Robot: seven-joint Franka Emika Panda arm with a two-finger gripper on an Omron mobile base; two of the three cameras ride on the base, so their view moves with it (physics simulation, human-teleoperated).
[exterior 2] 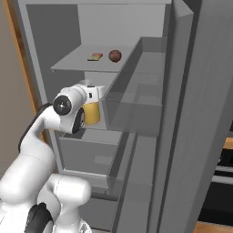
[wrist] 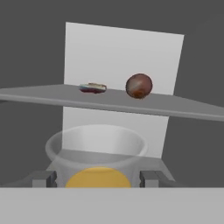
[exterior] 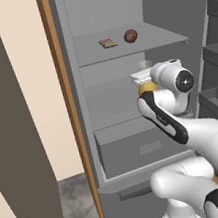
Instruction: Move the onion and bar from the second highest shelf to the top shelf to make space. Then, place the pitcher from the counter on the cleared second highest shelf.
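Gripper (wrist: 98,178) grips the pitcher (exterior 2: 91,113) inside the fridge. Onion (exterior: 130,36) sits right of the bar (exterior: 107,43) on the top shelf (exterior: 164,37). No legible writing.

The top shelf (exterior: 161,35) carries the bar (exterior: 107,42) and the onion (exterior: 130,36).

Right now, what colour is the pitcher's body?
Mustard yellow, under a pale translucent neck; the pitcher shows best in the right base view.
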